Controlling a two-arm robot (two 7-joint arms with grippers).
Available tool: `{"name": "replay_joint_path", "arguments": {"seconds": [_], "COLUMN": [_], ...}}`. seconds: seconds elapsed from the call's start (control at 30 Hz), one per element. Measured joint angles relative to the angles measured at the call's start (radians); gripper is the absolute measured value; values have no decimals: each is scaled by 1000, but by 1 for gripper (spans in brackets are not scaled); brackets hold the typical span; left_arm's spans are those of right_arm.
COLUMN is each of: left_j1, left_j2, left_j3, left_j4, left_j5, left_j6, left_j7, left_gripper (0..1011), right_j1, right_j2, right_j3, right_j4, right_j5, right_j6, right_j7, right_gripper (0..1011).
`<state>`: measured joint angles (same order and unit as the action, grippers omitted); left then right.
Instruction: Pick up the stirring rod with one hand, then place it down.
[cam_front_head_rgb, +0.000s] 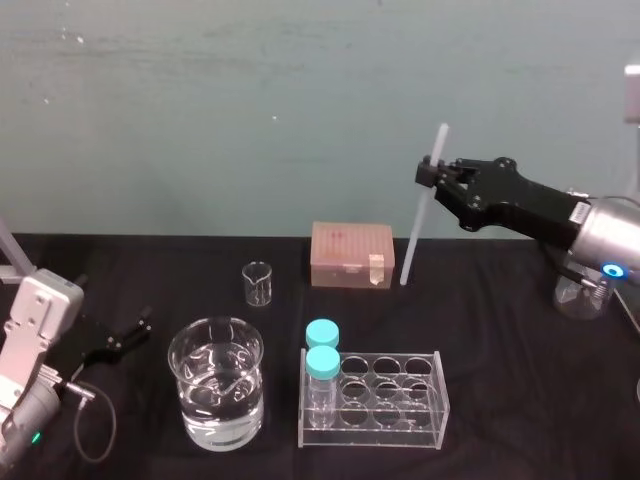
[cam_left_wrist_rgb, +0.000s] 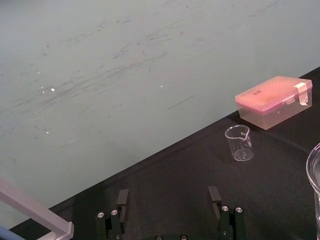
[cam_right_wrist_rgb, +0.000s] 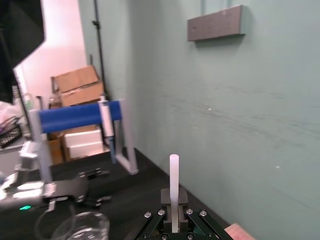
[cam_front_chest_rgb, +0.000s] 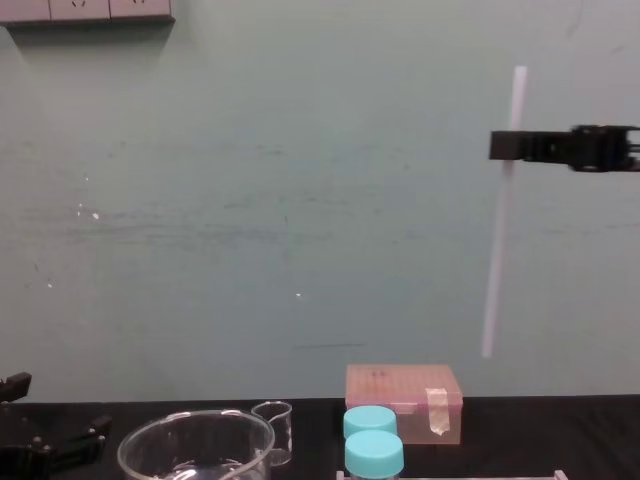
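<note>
From the head view I read the black bench like a dial centred on the rack. The water-filled beaker sits at 9 o'clock just beside it. The pink box lies at 12, near the back edge.

My right end effector comes in from 2 o'clock, raised well above the bench. It is pinching the rod, pressed onto it about a third of the way down from the top. That high grip lets the rod hang close to upright with most of its length below. In the chest view its lower tip floats in the air, above the box and to the box's right, touching nothing. I judge the pick-up done and the set-down not yet begun. The bare cloth at 1 to 2 o'clock, beside the box, looks like the safe spot, away from the glass.

My left end effector is parked low between 9 and 10 o'clock, fingers spread and holding nothing, well apart from the work.

Two blue-capped bottles stand in the rack's left-hand holes. A small beaker stands alone at 11.
</note>
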<state>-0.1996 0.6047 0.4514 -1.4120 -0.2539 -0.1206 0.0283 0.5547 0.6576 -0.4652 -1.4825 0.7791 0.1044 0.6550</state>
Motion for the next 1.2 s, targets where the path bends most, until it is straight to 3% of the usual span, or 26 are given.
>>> {"name": "replay_joint_path", "arguments": {"seconds": [0.03, 0.2, 0.47, 0.87, 1.2], "left_j1": [0, 0, 0, 0, 0], "left_j2": [0, 0, 0, 0, 0], "left_j3": [0, 0, 0, 0, 0], "left_j4": [0, 0, 0, 0, 0], "left_j5": [0, 0, 0, 0, 0], "left_j6": [0, 0, 0, 0, 0], "left_j7": [0, 0, 0, 0, 0], "left_gripper": [1005, 1005, 1005, 1005, 1004], "right_j1": [0, 69, 102, 90, 69], "right_j2": [0, -74, -124, -138, -104], "right_j3": [0, -32, -38, -16, 17], "right_j4": [0, 120, 191, 170, 91], "right_j5": [0, -55, -97, -119, -99], "right_j6": [0, -8, -10, 2, 46], "right_j7": [0, -28, -52, -66, -76], "right_gripper": [71, 71, 71, 71, 71]}}
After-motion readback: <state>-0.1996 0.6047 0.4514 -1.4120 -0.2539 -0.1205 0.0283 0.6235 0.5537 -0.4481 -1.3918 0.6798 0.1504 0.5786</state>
